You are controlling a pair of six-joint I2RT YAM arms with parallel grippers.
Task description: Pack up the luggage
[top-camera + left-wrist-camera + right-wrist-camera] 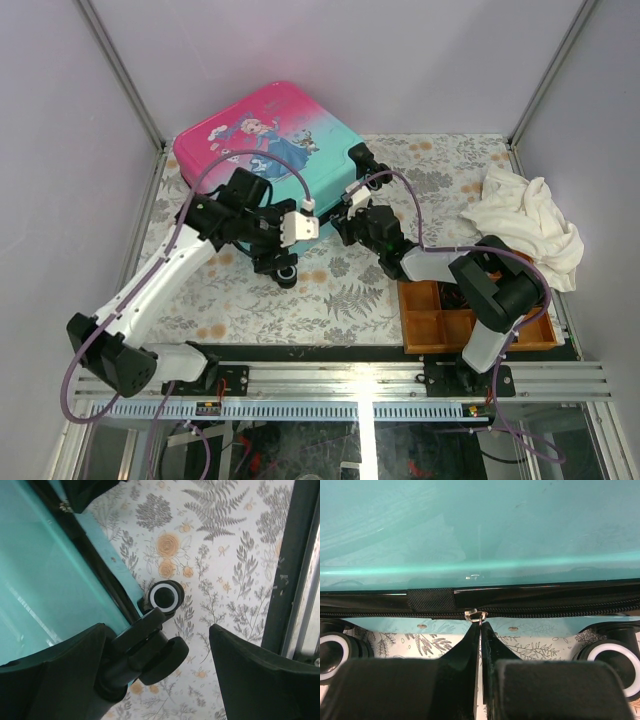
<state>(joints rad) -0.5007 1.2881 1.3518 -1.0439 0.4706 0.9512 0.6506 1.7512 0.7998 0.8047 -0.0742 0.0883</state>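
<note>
The luggage [270, 140] lies closed at the back of the table, pink fading to teal with a cartoon print. Its teal shell [480, 530] fills the right wrist view above the black zipper line. My right gripper [480, 627] is shut on the small silver zipper pull [479, 615] at the middle of the near edge. My left gripper [157, 640] is open at the suitcase's near left corner [283, 262]. A black caster wheel [160, 655] sits between its fingers, close to the left finger [75, 670], with a gap to the right one.
A crumpled white cloth [525, 220] lies at the right. A brown wooden compartment tray [440, 315] stands at the near right under the right arm. A second wheel with a white ring [165, 596] shows beyond the left gripper. The metal frame rail [295, 580] runs close by.
</note>
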